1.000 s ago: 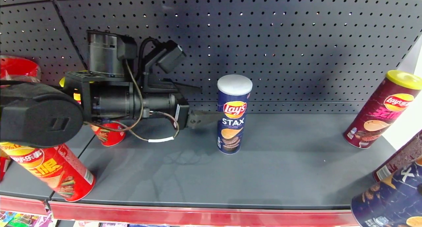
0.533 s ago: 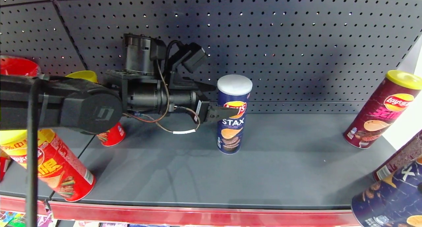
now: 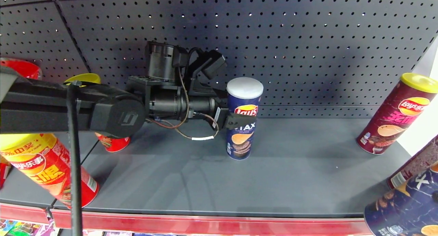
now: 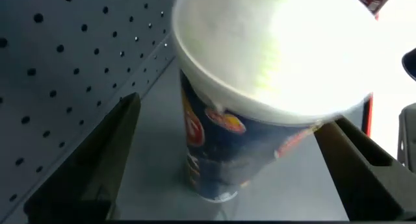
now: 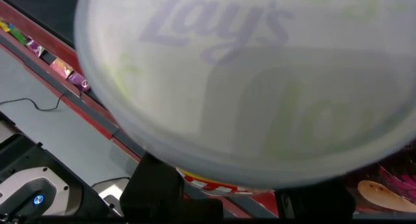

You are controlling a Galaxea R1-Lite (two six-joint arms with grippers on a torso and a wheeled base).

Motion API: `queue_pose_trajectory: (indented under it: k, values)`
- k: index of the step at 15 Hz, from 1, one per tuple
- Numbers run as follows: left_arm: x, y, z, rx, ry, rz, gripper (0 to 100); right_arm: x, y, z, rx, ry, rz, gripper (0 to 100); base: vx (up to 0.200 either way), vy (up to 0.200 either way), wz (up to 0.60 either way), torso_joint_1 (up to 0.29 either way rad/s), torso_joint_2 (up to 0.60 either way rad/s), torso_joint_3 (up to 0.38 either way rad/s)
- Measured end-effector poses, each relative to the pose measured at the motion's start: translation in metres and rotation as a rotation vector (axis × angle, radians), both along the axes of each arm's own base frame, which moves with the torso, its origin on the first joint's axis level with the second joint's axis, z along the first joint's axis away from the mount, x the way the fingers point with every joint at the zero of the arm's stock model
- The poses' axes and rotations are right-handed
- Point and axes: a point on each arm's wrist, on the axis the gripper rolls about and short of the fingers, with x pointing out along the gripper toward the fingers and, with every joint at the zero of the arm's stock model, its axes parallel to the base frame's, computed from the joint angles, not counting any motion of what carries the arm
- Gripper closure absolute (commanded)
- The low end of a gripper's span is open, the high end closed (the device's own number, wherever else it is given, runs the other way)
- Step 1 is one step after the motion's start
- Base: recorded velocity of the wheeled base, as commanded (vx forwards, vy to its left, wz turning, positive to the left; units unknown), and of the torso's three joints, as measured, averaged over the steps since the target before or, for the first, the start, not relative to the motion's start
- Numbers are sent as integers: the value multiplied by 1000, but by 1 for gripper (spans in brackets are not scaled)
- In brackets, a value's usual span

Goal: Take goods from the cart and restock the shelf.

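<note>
A blue chip can [image 3: 241, 126] with a white lid stands upright in the middle of the grey shelf [image 3: 301, 174]. My left gripper [image 3: 243, 118] comes in from the left at mid-height and is open, one finger [image 3: 239, 121] crossing the can's front. In the left wrist view the blue can [image 4: 234, 152] sits between the two fingers [image 4: 107, 165] with small gaps on both sides. A clear chip can lid [image 5: 260, 74] lies right in front of the right wrist camera, with my right gripper shut on that can below it. Another blue can [image 3: 405, 205] hangs at the lower right, in front of the shelf edge.
A maroon can [image 3: 393, 116] leans at the shelf's right end, and another maroon can [image 3: 412, 167] is beside the hanging blue one. Red cans [image 3: 51, 174] [image 3: 114, 143] stand at the left. The pegboard wall [image 3: 291, 40] closes the back and a red strip [image 3: 205, 224] lines the front.
My left arm has moved right along the shelf. Its fingers, which were left of the blue can, now straddle it. The can has barely shifted.
</note>
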Motion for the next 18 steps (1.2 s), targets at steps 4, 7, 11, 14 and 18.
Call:
queue_pose_trajectory:
  k: [4,7,11,14,18]
  values:
    - [4,-7,2,-4,-12,9,0,0,0,-1,-1,4,-1,100,0,0,0,0,0,0]
    - [5,-12,-1,-1,-10,10,100,0,0,-1,-1,4,-1,100,0,0,0,0,0,0]
    - [4,-16,-9,12,11,-6,100,0,0,-1,-1,4,-2,100,0,0,0,0,0,0]
    - [0,-16,-12,17,22,-23,100,0,0,-1,-1,4,-1,100,0,0,0,0,0,0]
    - [-24,-4,-15,28,70,-76,100,0,0,0,0,2,-1,100,0,0,0,0,0,0]
